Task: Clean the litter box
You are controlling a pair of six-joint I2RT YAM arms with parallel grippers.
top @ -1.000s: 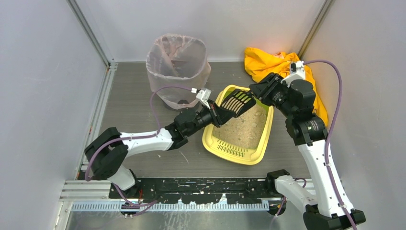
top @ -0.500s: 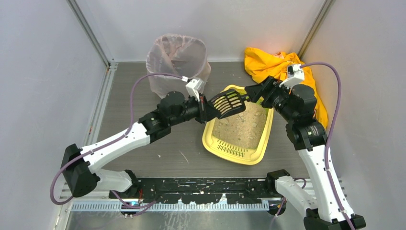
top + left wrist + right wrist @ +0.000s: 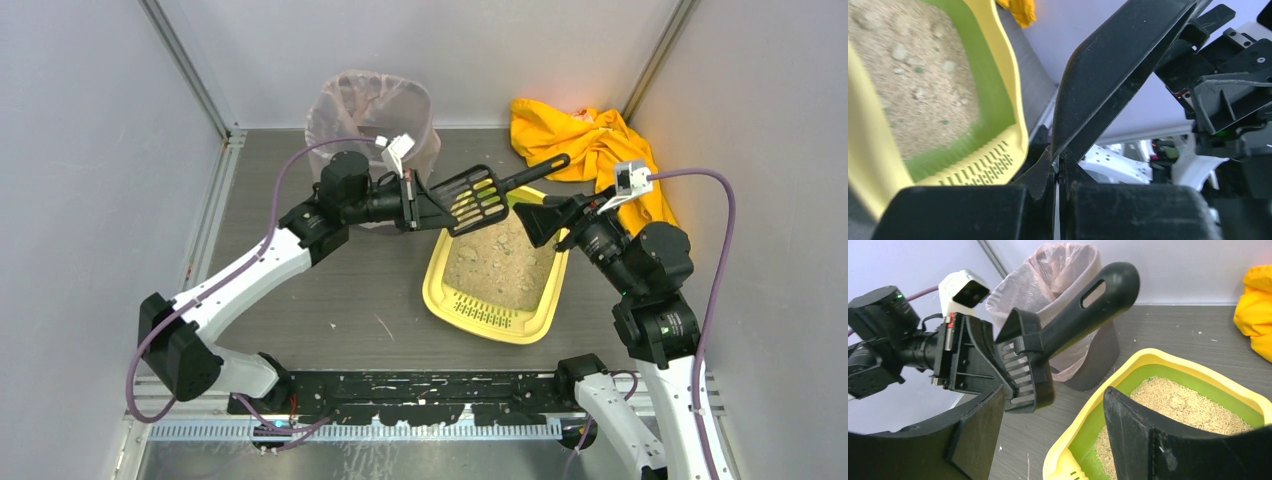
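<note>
Scoop (image 3: 472,196) hangs over the litter box (image 3: 500,333), mid-surface, top view: left end effector (image 3: 418,200) clamps its slotted blade. Left wrist: blade pinched edge-on. Right wrist: right end effector (image 3: 1053,435) spread wide; best to close squarely on the handle mid-length.
</note>
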